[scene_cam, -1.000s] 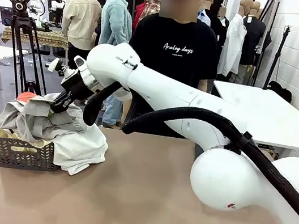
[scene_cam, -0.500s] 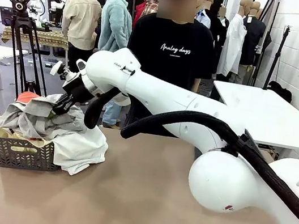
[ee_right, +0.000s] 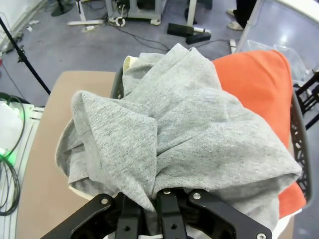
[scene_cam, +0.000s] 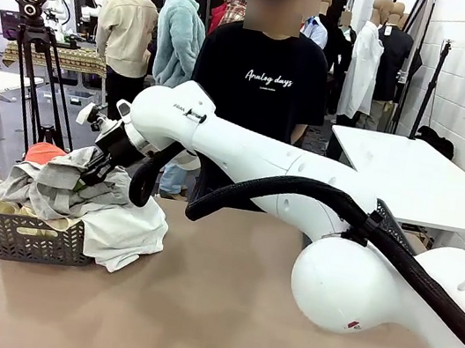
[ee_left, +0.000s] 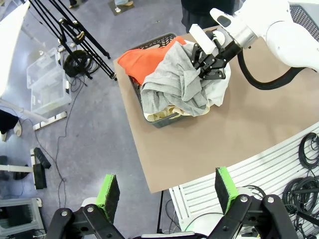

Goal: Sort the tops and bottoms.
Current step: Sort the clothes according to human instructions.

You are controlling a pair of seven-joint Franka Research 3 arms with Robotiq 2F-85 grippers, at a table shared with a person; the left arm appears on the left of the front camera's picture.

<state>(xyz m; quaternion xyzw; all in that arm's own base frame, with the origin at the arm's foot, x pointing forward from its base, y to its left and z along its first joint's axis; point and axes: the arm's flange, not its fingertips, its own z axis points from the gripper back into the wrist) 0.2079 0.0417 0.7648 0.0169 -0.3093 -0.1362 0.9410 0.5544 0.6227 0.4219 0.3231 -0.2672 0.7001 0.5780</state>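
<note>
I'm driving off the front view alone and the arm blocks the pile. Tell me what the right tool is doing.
Observer: The right tool is shut on a fold of the grey garment, on top of the basket.
Operator: Report what lies next to the grey.
Observer: An orange-red garment lies beside it in the basket.
Operator: Give me the left tool.
Observer: The left tool is open, high above the table edge, holding nothing.

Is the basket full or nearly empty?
Full: the basket is heaped above its rim with garments, the grey one on top.
</note>
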